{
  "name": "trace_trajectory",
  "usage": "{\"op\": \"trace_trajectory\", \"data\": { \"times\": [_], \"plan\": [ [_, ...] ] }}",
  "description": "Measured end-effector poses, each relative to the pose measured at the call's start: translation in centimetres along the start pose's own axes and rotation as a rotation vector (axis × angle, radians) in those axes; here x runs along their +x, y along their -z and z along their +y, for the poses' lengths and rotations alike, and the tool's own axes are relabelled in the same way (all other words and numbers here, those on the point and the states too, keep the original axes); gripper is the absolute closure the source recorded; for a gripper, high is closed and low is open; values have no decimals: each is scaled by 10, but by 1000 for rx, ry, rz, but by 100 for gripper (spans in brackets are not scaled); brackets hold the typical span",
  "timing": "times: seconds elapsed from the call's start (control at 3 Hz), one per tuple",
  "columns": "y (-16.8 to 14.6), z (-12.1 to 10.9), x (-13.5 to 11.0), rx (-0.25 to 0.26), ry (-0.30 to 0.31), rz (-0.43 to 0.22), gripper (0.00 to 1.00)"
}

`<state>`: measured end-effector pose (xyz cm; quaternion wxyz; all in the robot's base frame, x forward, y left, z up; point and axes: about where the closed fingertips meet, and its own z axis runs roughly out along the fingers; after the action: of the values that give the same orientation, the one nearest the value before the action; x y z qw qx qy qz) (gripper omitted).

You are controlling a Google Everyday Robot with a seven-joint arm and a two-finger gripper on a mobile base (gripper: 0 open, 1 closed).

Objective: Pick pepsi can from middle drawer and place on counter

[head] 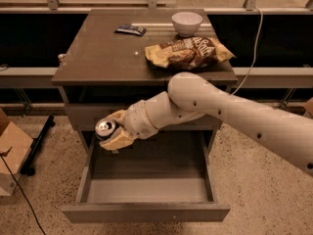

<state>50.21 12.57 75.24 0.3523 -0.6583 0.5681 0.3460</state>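
My gripper (111, 130) is shut on the pepsi can (105, 128), a dark can with a silver top. It holds the can above the left rear of the open middle drawer (146, 190), just below the counter's front edge. The white arm reaches in from the right. The drawer floor is bare. The counter (102, 48) is the cabinet's flat grey-brown top, above and behind the can.
On the counter lie a chip bag (188, 52) at the right, a white bowl (187, 22) behind it and a flat dark wrapped bar (130, 30) at the back. A cardboard box (11, 151) stands on the floor at the left.
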Motion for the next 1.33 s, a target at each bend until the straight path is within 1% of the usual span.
{"op": "trace_trajectory", "data": {
  "times": [0.33, 0.67, 1.0, 1.33],
  "plan": [
    [30, -9, -69, -9, 91, 51, 100],
    [52, -23, -115, 3, 149, 82, 100],
    [53, -24, -118, 4, 154, 76, 100],
    [52, -28, -115, 22, 142, 72, 100]
  ]
}}
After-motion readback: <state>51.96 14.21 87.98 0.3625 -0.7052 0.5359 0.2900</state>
